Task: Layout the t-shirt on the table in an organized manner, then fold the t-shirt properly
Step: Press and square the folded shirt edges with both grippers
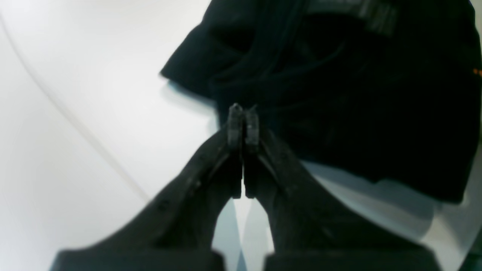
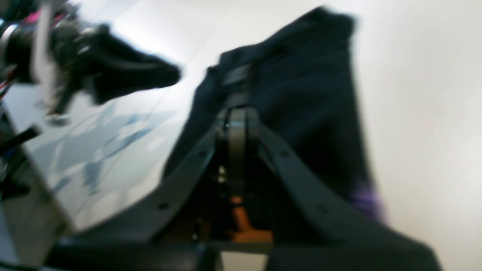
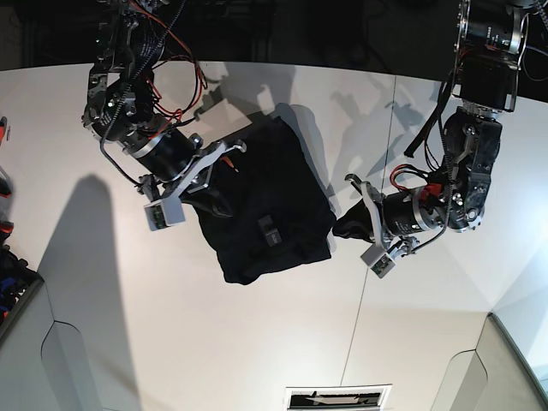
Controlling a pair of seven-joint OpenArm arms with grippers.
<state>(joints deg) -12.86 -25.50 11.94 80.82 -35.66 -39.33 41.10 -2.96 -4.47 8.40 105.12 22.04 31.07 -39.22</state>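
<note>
The black t-shirt (image 3: pixel 270 205) lies bunched in the middle of the white table (image 3: pixel 257 342). My right gripper (image 3: pixel 221 204) is at the shirt's left edge in the base view. In the right wrist view that gripper (image 2: pixel 237 116) is shut and empty above the t-shirt (image 2: pixel 301 94), with cloth lying beneath the fingers and orange and purple neckline showing below. My left gripper (image 3: pixel 345 227) is at the shirt's right corner. In the left wrist view it (image 1: pixel 244 109) is shut, its tips at the edge of the t-shirt (image 1: pixel 339 94), with no cloth seen between them.
A thin seam line (image 3: pixel 377 214) crosses the table under my left arm, also seen as the seam (image 1: pixel 75 120) in the left wrist view. A dark slot (image 3: pixel 338 398) sits at the near table edge. Bare white tabletop (image 2: pixel 414 113) surrounds the shirt.
</note>
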